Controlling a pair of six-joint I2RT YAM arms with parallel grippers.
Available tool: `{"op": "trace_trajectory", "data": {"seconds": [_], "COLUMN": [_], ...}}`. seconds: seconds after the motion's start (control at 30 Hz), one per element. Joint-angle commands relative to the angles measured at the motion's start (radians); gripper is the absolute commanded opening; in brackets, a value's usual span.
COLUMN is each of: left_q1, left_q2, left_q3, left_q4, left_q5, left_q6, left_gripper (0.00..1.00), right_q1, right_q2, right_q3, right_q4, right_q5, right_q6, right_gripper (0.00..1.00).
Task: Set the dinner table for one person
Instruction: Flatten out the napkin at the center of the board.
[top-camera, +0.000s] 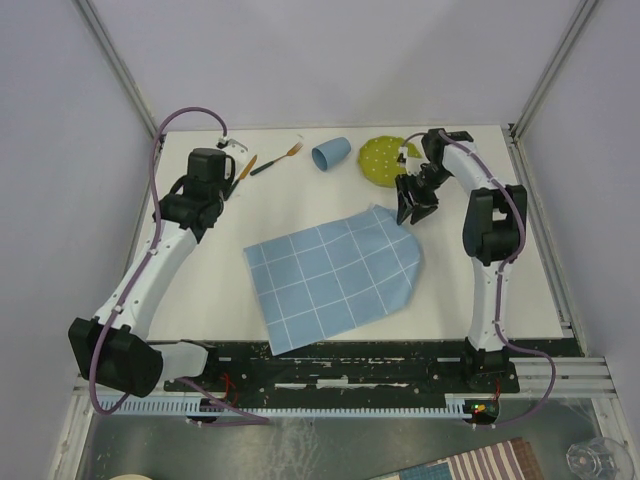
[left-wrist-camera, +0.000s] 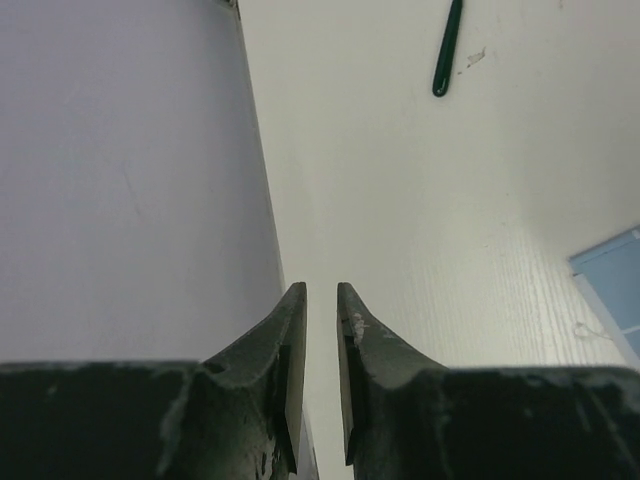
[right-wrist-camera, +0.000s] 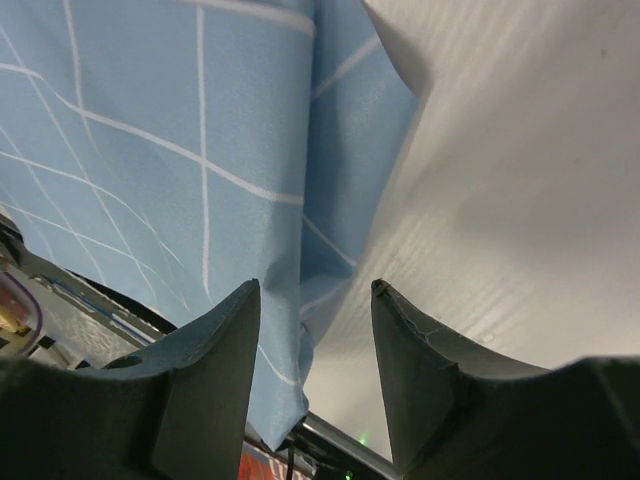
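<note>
While the white bench (top-camera: 205, 285) spans the scene from the arms' bases to the far wall, we see a light-blue checked cloth (top-camera: 330, 275) lying on its near centre. Our right end effector (right-wrist-camera: 315, 290) hangs over the cloth's far right corner, fingers spread and pinching nothing. Our left end effector (left-wrist-camera: 320, 290) sits far left, its fingers a narrow slit apart with nothing between them. Toward the far edge lie a fork (top-camera: 278, 160), a blue cup (top-camera: 330, 153) on its side and a green plate (top-camera: 383, 160).
</note>
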Motion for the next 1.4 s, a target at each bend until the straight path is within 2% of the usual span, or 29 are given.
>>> {"op": "trace_trajectory", "data": {"seconds": [0.0, 0.1, 0.2, 0.37, 0.43, 0.47, 0.5, 0.57, 0.6, 0.73, 0.93, 1.0, 1.13, 1.27, 1.3, 1.37], "left_q1": [-0.010, -0.013, -0.017, -0.019, -0.020, -0.020, -0.021, -0.021, -0.021, -0.021, -0.021, -0.021, -0.021, -0.022, -0.023, -0.025], "left_q2": [-0.037, -0.030, -0.028, -0.024, -0.021, -0.020, -0.018, -0.014, -0.013, -0.017, -0.039, -0.042, -0.046, -0.044, -0.042, -0.037], "left_q3": [0.023, 0.030, 0.032, 0.028, 0.025, 0.024, 0.022, 0.019, 0.016, 0.010, -0.003, -0.012, -0.026, -0.016, -0.010, -0.001], "left_q4": [0.002, -0.003, -0.012, -0.016, -0.016, -0.015, -0.012, -0.008, -0.006, -0.003, -0.003, -0.003, -0.009, -0.001, 0.000, -0.001], "left_q5": [0.110, 0.120, 0.115, 0.111, 0.112, 0.112, 0.113, 0.112, 0.110, 0.105, 0.087, 0.088, 0.095, 0.100, 0.104, 0.106], "left_q6": [-0.062, -0.065, -0.067, -0.071, -0.069, -0.067, -0.066, -0.062, -0.063, -0.061, -0.047, -0.051, -0.041, -0.036, -0.038, -0.044], "left_gripper": [0.26, 0.26, 0.26, 0.26, 0.26, 0.26, 0.26, 0.26, 0.26, 0.25, 0.25, 0.25, 0.25, 0.25, 0.25, 0.25], "right_q1": [0.009, 0.011, 0.012, 0.014, 0.015, 0.017, 0.017, 0.021, 0.024, 0.034, 0.048, 0.067, 0.124, 0.160, 0.160, 0.153], "right_q2": [0.095, 0.171, 0.198, 0.232, 0.234, 0.227, 0.218, 0.195, 0.185, 0.156, -0.009, -0.045, -0.026, -0.026, -0.034, -0.049], "right_q3": [0.150, 0.228, 0.230, 0.243, 0.246, 0.242, 0.234, 0.221, 0.224, 0.277, 0.256, 0.273, 0.342, 0.226, 0.196, 0.139], "right_q4": [-0.057, -0.099, -0.084, -0.105, -0.120, -0.116, -0.104, -0.068, -0.057, -0.077, -0.107, -0.183, -0.506, -0.541, -0.507, -0.354], "right_q5": [-0.150, -0.223, -0.281, -0.304, -0.311, -0.314, -0.317, -0.318, -0.331, -0.445, -0.664, -0.694, -0.683, -0.637, -0.630, -0.603], "right_q6": [0.010, 0.004, 0.013, 0.003, -0.018, -0.023, -0.026, -0.023, -0.030, -0.119, -0.246, -0.328, -0.620, -0.659, -0.625, -0.446], "right_gripper": [0.56, 0.56, 0.57, 0.56, 0.52, 0.48, 0.38, 0.10, 0.03, 0.02, 0.02, 0.02, 0.02, 0.02, 0.02, 0.02]}}
